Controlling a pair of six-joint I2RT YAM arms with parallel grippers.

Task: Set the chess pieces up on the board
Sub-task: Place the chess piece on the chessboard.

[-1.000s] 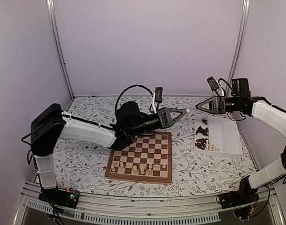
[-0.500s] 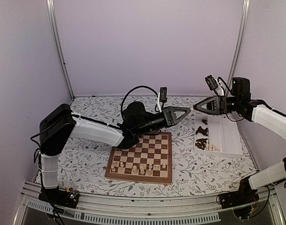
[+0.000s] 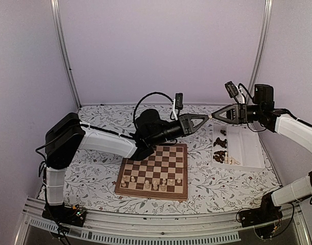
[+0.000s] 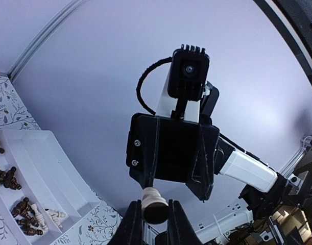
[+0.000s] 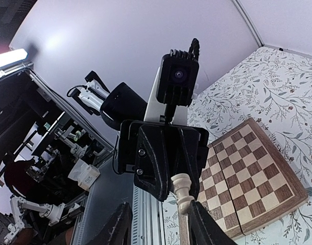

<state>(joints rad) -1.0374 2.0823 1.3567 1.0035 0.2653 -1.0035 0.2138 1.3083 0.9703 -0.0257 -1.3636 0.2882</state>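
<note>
My left gripper (image 3: 205,120) is shut on a pale cream chess piece (image 3: 209,118), held in mid-air right of the board (image 3: 168,158). In the left wrist view the piece (image 4: 154,204) sits between my fingers, dark base toward the camera. My right gripper (image 3: 213,117) faces it tip to tip and is open. In the right wrist view its fingers (image 5: 120,224) stand wide apart and the piece (image 5: 182,194) lies close to the right one. Several pale pieces (image 3: 150,182) stand on the board's near rows.
A white tray (image 3: 247,148) lies right of the board, with dark pieces (image 3: 219,145) and a few pale ones in its left compartment. It also shows in the left wrist view (image 4: 48,168). The board shows in the right wrist view (image 5: 247,168).
The left gripper, carrying the pale piece, moved right and the right gripper hardly moved. Their tips, apart a second ago, now meet around the piece.
</note>
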